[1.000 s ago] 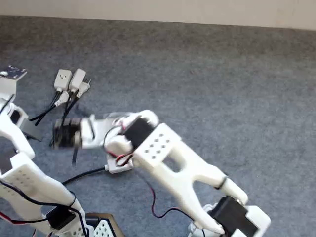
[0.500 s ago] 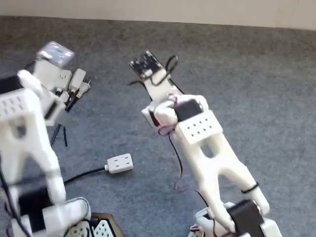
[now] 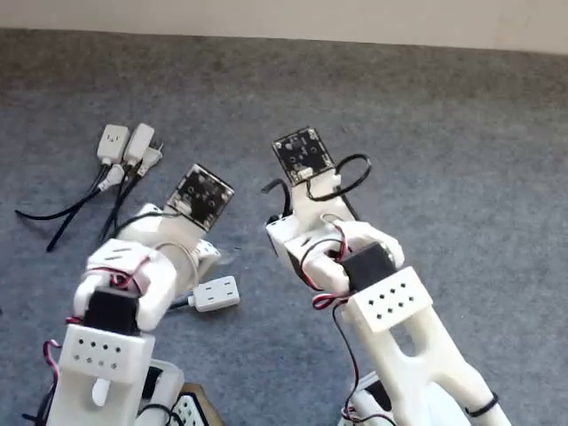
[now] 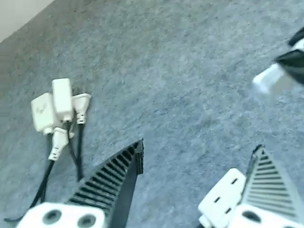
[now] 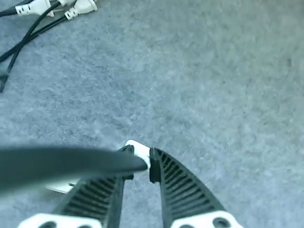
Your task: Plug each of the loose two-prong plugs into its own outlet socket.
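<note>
The carpet (image 3: 444, 133) is woven in a short, rough, matt grey pile. The shells of the left arm (image 3: 98, 351) and the right arm (image 3: 390, 306) are moulded in smooth white plastic with a faint sheen. The fingers (image 4: 114, 175) of the left gripper (image 4: 199, 145) are formed in matt black plastic, ribbed on the inner faces. The outlet socket (image 3: 216, 294) and the plugs (image 3: 142, 149) are cased in smooth, slightly glossy white plastic; the cords (image 4: 79, 156) are sheathed in a black, rubber-like material.
</note>
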